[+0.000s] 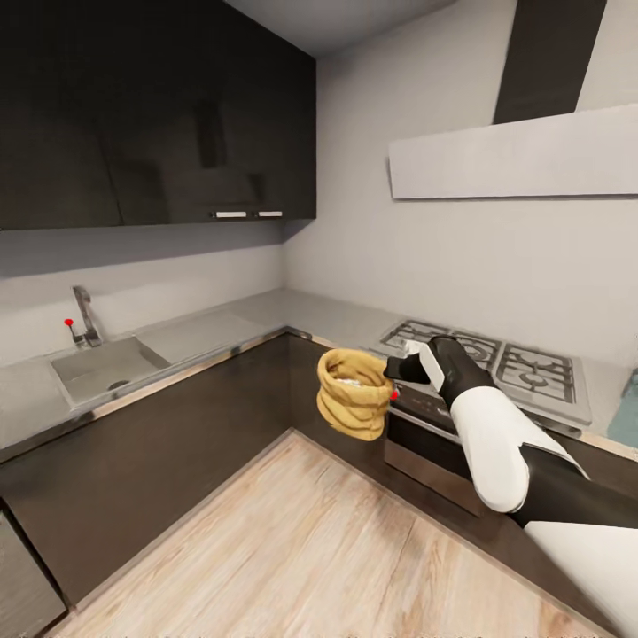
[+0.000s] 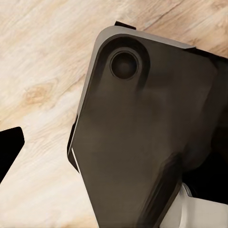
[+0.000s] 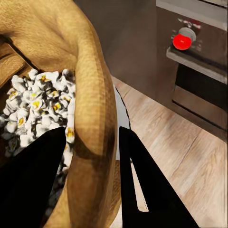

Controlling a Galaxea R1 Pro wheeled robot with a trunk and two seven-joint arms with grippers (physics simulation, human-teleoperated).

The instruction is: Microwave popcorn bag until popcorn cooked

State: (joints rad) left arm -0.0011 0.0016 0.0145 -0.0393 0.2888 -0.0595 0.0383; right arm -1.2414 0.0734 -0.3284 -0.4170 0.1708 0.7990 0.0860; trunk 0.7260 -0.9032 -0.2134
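Note:
My right gripper (image 1: pixel 396 372) is shut on the rolled rim of the tan popcorn bag (image 1: pixel 353 394), holding it upright in the air over the floor, in front of the counter corner and left of the oven. In the right wrist view the two black fingers pinch the bag's wall (image 3: pixel 90 95), one inside and one outside. White popcorn (image 3: pixel 40 102) fills the sack. The steel countertop (image 1: pixel 221 328) runs behind it. A pale blue sliver (image 1: pixel 626 412) at the counter's far right may be the microwave; too little shows to tell. One dark fingertip (image 2: pixel 9 147) shows in the left wrist view.
A gas hob (image 1: pixel 523 368) sits over a steel oven (image 1: pixel 425 434) with a red dot on its grey knob (image 3: pixel 182 40). A sink (image 1: pixel 102 368) and tap (image 1: pixel 84 315) lie at the left. Dark upper cabinets (image 1: pixel 151 115) and a white hood (image 1: pixel 514 159) hang above. My own dark base (image 2: pixel 142 133) stands on the wood floor (image 1: pixel 292 549).

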